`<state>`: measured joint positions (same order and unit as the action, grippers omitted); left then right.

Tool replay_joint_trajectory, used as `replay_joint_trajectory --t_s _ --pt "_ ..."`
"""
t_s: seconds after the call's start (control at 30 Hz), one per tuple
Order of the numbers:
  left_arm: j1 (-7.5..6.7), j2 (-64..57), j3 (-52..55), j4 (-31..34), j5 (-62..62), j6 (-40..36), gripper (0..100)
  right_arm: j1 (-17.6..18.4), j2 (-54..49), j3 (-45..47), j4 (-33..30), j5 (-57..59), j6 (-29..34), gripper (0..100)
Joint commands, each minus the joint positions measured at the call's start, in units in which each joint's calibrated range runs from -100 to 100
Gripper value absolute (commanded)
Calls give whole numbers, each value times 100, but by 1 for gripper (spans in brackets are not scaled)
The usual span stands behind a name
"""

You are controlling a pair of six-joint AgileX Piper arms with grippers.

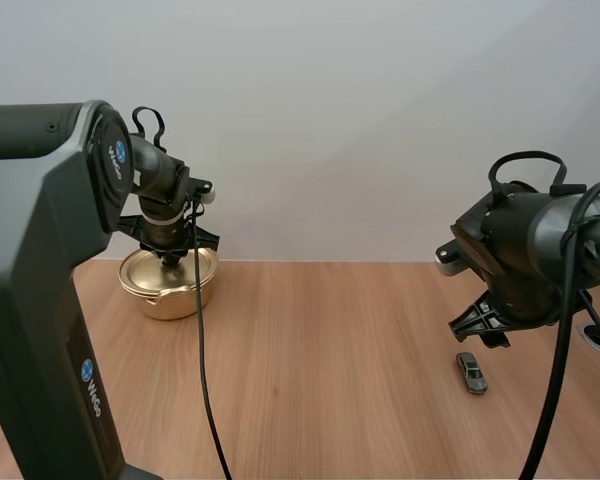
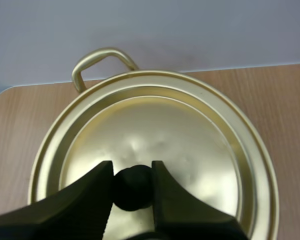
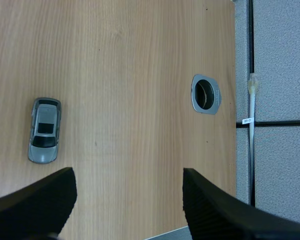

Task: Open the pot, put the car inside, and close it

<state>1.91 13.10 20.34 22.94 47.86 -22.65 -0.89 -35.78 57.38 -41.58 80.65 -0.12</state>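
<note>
A gold pot (image 1: pixel 168 285) with its gold lid (image 2: pixel 155 145) on stands at the back left of the table. My left gripper (image 1: pixel 173 262) is down on the lid, its fingers closed on the black lid knob (image 2: pixel 133 187). A small silver toy car (image 1: pixel 471 372) lies on the table at the right, also seen as the silver car (image 3: pixel 44 129) in the right wrist view. My right gripper (image 3: pixel 127 202) hovers open above the bare table just beside the car, with nothing between its fingers.
One loop handle (image 2: pixel 101 62) of the pot points toward the wall. A grey cable grommet (image 3: pixel 206 94) sits in the wooden table (image 1: pixel 330 380) near its right edge (image 3: pixel 235 100), close to my right gripper. Bare wood lies between pot and car.
</note>
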Motion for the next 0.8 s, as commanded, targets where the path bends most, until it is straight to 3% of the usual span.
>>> replay_joint_trajectory --t_s 0.0,0.13,0.33,0.6,0.77 --pt "0 4 -3 5 -74 -72 0 -4 -2 2 -2 -7 8 100" --pt "0 4 -34 5 -162 -72 0 -4 -2 2 64 -7 139 100" --pt "0 -156 -639 5 490 -72 0 -4 -2 2 758 -281 438 100" --pt "0 -1203 -1266 -44 818 48 0 -388 444 2 1642 -807 417 100" --pt "0 -1867 -1281 -712 942 717 0 -519 973 149 1658 -949 417 100"
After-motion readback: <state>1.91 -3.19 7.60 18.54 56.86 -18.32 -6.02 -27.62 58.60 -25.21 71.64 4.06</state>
